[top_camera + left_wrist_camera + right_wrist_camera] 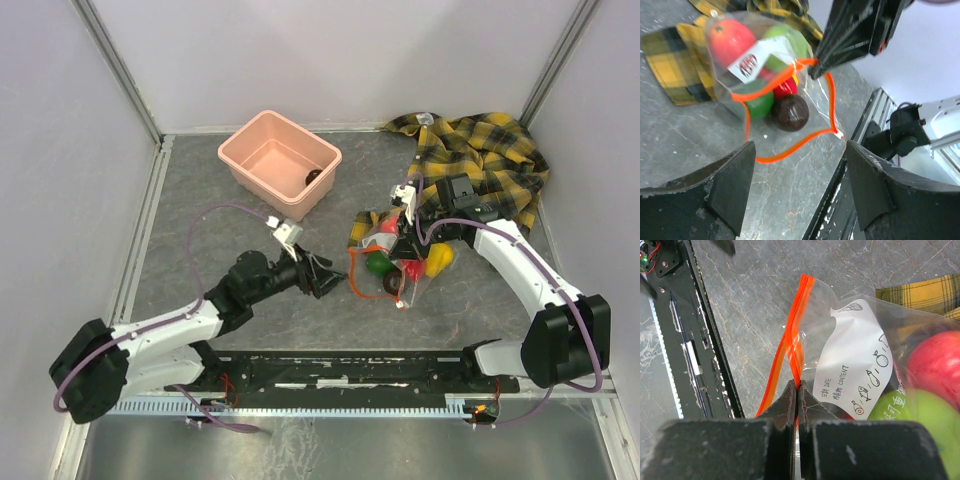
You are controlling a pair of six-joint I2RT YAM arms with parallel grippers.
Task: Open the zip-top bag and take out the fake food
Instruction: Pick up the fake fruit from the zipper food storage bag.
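We judge the zip-top bag limp and slippery. The right claw pinches its zip strip; the left claw, open and empty, should reach in for a piece of food.

The zip-top bag mouth gapes wide — right claw crowds its rim.

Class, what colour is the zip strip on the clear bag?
Orange-red zip strip, clearest in the right wrist view.
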